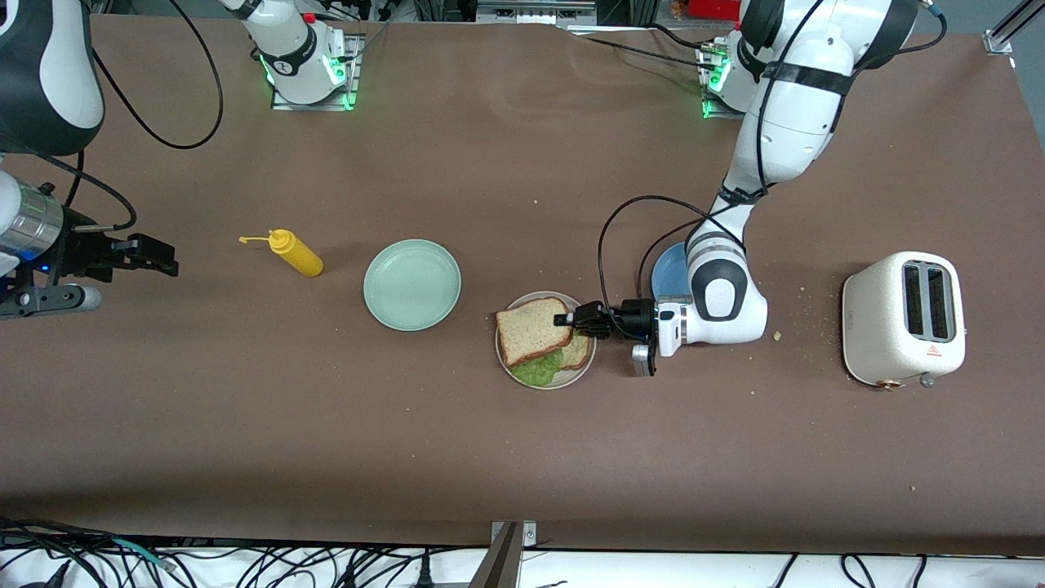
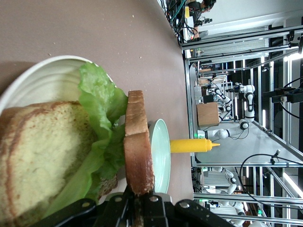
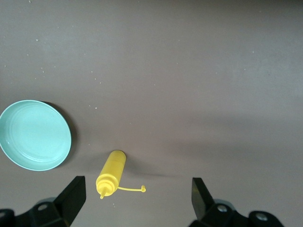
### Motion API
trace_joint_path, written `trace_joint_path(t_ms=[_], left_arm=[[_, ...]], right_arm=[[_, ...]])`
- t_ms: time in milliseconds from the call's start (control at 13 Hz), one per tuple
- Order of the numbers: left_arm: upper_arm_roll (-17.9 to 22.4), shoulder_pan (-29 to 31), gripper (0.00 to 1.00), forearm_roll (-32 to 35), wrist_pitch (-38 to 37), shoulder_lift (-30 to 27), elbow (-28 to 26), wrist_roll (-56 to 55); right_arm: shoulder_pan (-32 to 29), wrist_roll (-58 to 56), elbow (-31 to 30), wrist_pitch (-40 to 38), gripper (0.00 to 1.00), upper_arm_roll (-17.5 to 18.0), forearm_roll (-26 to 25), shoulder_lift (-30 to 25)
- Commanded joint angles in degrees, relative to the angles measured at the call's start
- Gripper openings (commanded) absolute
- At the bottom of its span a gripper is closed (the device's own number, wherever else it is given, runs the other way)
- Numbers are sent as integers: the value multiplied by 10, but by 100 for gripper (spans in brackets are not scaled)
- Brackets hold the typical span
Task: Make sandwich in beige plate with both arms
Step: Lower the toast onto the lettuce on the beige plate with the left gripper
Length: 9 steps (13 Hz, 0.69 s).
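One square bread slice (image 2: 137,146) is clamped between the left gripper (image 1: 565,319) fingers over lettuce (image 2: 102,123), a second slice (image 2: 38,151) and the round plate (image 1: 545,382); the right gripper (image 3: 137,198) is held apart, waiting.

Blue plate (image 1: 669,269) mostly covered by the left arm's wrist; only an arc showing. Lower bread slice (image 1: 578,351) and lettuce (image 1: 540,369) largely under the top slice (image 1: 532,329), beige plate (image 1: 522,377) showing just as a rim. Left hand (image 1: 569,318) cut off in its wrist view, fingertips in frame. Right arm cropped by the front view's edge at its end of the bench. Toaster (image 1: 904,317) logo too small to read.
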Motion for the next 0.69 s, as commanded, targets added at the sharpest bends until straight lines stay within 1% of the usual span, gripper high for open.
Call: trace_joint_path(t_ms=[0, 77, 154, 231, 615], left_arm=[[4, 1, 3, -18, 0, -6, 5, 13], [4, 3, 21, -18, -2, -8, 5, 13], [5, 6, 49, -18, -2, -10, 5, 10], [5, 8, 99, -18, -2, -17, 1, 13], [9, 16, 100, -17, -2, -34, 2, -1]], right_arm=[[-5, -13, -22, -1, 99, 2, 1, -20], [-5, -12, -22, -1, 99, 2, 1, -20], [-5, -12, -21, -1, 99, 2, 1, -20], [-5, -13, -21, -1, 99, 2, 1, -20], [-5, -13, -21, -1, 99, 2, 1, -20]])
